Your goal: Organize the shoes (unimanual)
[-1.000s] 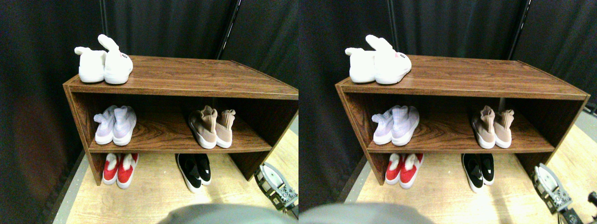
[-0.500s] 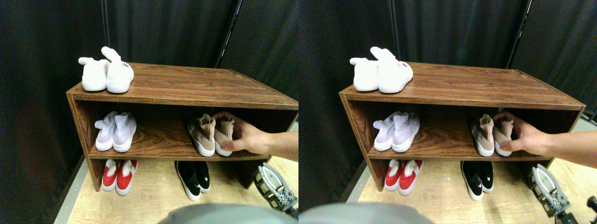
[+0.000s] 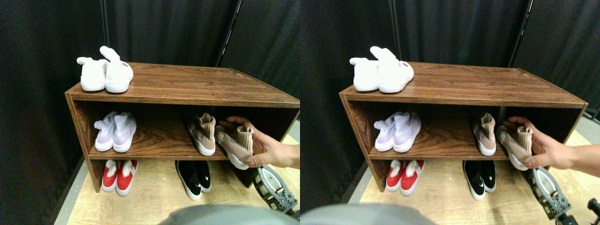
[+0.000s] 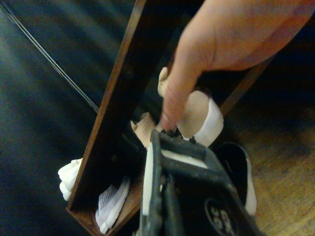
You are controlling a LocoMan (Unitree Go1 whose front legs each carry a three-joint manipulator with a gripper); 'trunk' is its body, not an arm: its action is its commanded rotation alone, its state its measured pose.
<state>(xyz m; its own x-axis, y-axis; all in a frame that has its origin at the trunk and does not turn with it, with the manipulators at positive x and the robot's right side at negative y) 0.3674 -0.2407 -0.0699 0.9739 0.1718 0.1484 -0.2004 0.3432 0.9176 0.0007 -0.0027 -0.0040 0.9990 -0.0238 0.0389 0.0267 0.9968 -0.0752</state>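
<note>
Two tan sneakers split up: one tan sneaker (image 3: 202, 135) sits upright on the middle shelf (image 3: 164, 140) of the wooden rack (image 3: 187, 86), right of centre; the other tan sneaker (image 3: 236, 146) is tilted, off the shelf's front edge, gripped by a person's hand (image 3: 265, 147) reaching in from the right. Black slip-ons (image 3: 195, 172) paired on the floor (image 3: 154, 197) under the shelf, just below the tan one. Right gripper (image 3: 275, 189) low at near right, below the hand, not touching any shoe. Wrist view shows the jaw frame close under the hand's finger and the lifted sneaker's white sole, but the gap is hidden, so can't tell how far it's open; looks like nothing held. Lavender sneakers (image 3: 116, 132) at left on the middle shelf, red slippers (image 3: 120, 173) on the floor below them, white bunny slippers (image 3: 105, 72) on top at far left.
</note>
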